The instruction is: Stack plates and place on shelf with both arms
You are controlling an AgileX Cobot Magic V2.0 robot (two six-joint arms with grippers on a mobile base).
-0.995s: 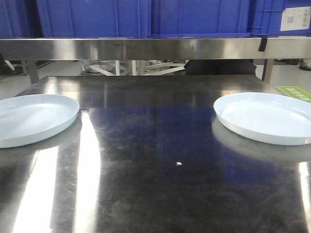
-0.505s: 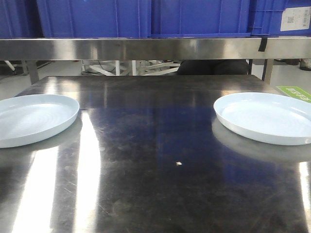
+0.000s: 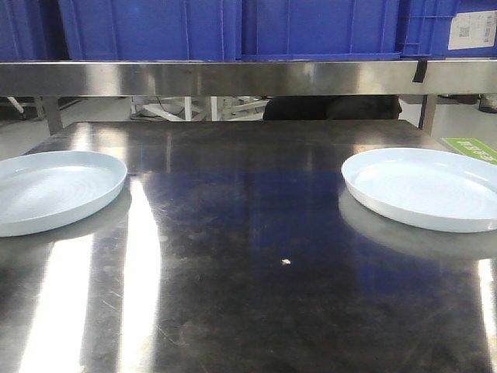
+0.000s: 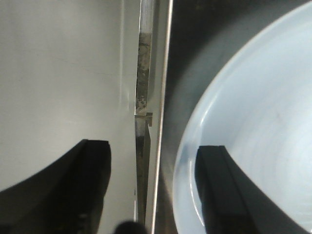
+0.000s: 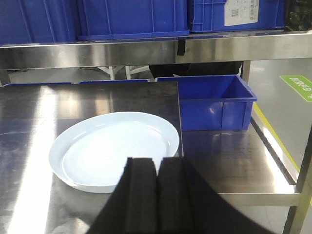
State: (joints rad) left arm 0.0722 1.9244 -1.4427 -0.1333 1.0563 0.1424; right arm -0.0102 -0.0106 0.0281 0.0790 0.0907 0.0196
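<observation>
Front: left plate and right plate flat on bench, well apart, unstacked. Shelf above; blue crates on it, contents hidden.

Left wrist: left end effector spread, straddling bench edge and left plate's rim. Lower, pinch rim squarely, lift level.

Right wrist: right end effector pressed together, short of right plate; open before reaching. Blue bin beside bench, nothing visible inside.

Left plate and right plate lie on table, well apart, at opposite sides. Shelf behind and above, crates on it.
</observation>
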